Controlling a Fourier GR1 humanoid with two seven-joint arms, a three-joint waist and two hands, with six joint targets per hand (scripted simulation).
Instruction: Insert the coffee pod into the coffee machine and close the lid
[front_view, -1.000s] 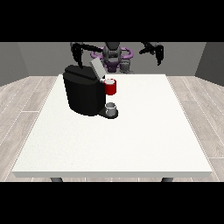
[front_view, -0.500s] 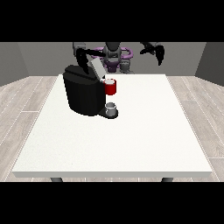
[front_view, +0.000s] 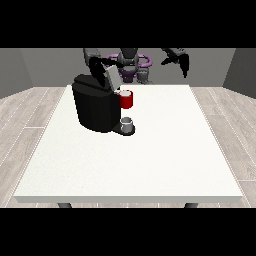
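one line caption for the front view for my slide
Black coffee machine on the white table, lid raised, a red thing at the machine.

I can tell the hand at the view's left (front_view: 96, 64) from the coffee machine (front_view: 97, 104) lid; its fingers are at the lid's top edge.

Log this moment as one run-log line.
coffee machine: on table, lid raised | red thing at the machine | hand at the view's left: at lid | hand at the view's right: raised, holding nothing
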